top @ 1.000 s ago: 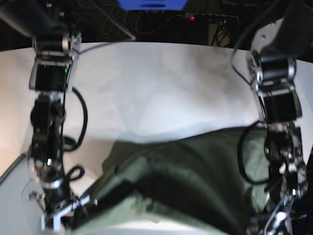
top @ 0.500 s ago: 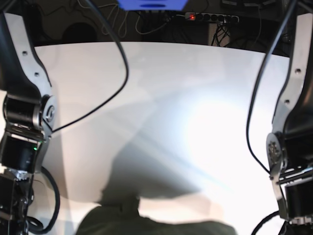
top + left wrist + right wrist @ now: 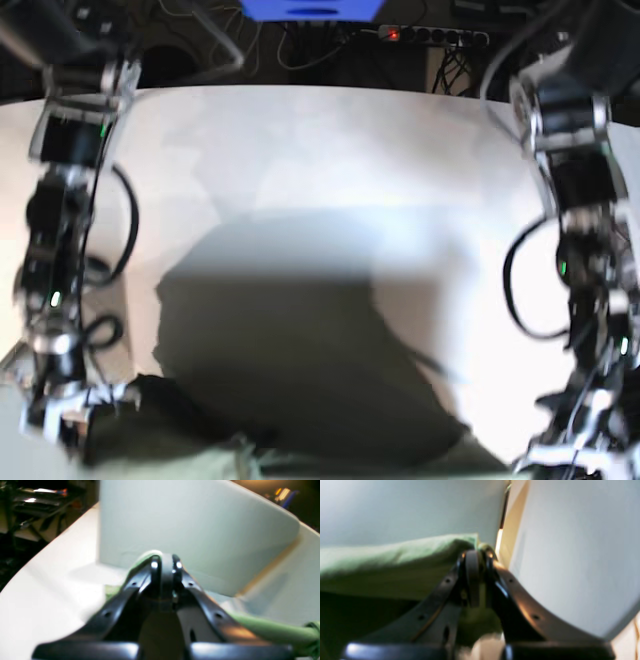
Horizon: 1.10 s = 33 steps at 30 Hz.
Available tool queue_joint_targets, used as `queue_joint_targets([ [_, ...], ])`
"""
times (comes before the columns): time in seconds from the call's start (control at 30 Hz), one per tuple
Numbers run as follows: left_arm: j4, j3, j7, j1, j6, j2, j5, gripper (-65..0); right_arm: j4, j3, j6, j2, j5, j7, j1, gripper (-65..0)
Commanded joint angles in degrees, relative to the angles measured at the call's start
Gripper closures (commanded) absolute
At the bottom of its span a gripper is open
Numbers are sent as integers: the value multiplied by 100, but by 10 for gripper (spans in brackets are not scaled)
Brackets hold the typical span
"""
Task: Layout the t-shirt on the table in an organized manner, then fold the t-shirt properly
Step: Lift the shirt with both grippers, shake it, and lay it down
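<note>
The olive-green t-shirt [image 3: 190, 445] shows as a broad, dark sheet across the lower middle of the base view, with its broad shadow on the white table [image 3: 330, 150]. My left gripper [image 3: 165, 562] is shut on a fold of the t-shirt [image 3: 275, 630], and green cloth peeks out at its fingertips. My right gripper [image 3: 476, 555] is shut on a taut edge of the t-shirt [image 3: 395, 562], which stretches away to the left. In the base view both wrists hang low at the bottom corners and are blurred.
A grey-white panel [image 3: 187, 525] stands close behind the left gripper. The table's curved edge [image 3: 37, 562] drops off to a dark floor. Beyond the far edge lie a power strip [image 3: 430, 35], cables and a blue object [image 3: 310, 8].
A second ago the shirt filled the lower base view. The arms then rose high, and now they have dropped again, with the shirt spread across the lower middle of the view. Both grips are unchanged.
</note>
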Motion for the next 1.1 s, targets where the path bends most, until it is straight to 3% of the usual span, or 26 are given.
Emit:
queue_joint_targets([
  [0.0,294,-121,-155,205,-78,-38,-93,0,223,5,-19,-12,16,285,-165,0],
  [0.17,919,-490,-155,1910,-78,-38,-787,0,557,-3,-19,-302,16,698,-1537,0],
  [0.37,646,-824,-199,3405,-78,-38,-1561,0,302,-3,-19,-539,16,1244,-2767,0],
  [0.67,488,-921,-208,4293,-87,-38,-1746,0,196,-3,-19,-592,16,1991,-3796,0],
  [0.87,1103,-1729,-199,4724,-87,366,-1746,0,223,5,-19,-636,16,2782,-4279,0],
  [1.07,2413,-2494,-199,4891,-87,612,-1746,0,1164,58,-19,-812,16,3503,-4534,0],
])
